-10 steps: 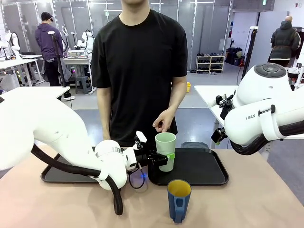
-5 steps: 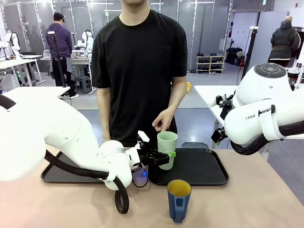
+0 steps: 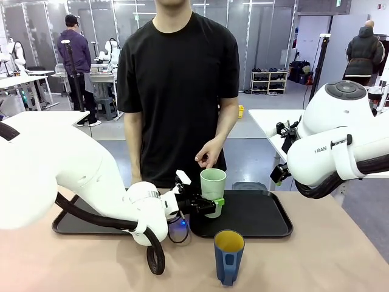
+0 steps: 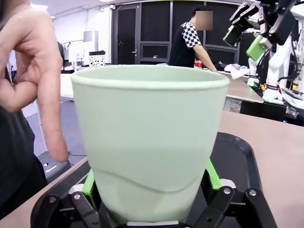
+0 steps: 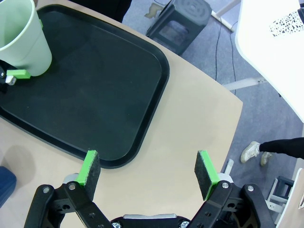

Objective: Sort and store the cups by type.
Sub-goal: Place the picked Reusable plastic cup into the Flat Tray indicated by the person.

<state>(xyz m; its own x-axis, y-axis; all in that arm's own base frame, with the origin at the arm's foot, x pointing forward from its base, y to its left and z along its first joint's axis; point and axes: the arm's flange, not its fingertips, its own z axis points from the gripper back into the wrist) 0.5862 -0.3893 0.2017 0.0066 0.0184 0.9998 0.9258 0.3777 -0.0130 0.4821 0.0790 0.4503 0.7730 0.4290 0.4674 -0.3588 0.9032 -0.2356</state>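
Observation:
My left gripper (image 3: pixel 213 200) is shut on the lower part of the tall mint-green cup (image 3: pixel 213 185), holding it upright over the left end of a black tray (image 3: pixel 261 214). In the left wrist view the green cup (image 4: pixel 149 137) sits between my green pads (image 4: pixel 213 173); I cannot tell whether its base touches the tray. The dark blue mug (image 3: pixel 229 255), yellow inside, stands on the table near the front edge. My right gripper (image 5: pixel 148 173) hangs open above the table beside the tray's (image 5: pixel 95 95) right end, holding nothing.
A person in a black shirt stands at the far side, with one hand (image 3: pixel 209 155) hanging just above the green cup. A second black tray (image 3: pixel 64 224) lies at the left, partly behind my left arm. The blue mug's edge (image 5: pixel 4 184) shows bottom left in the right wrist view.
My left arm has shifted its elbow and carried the green cup very slightly right and up, with the grip unchanged. The right arm and the blue mug have not moved.

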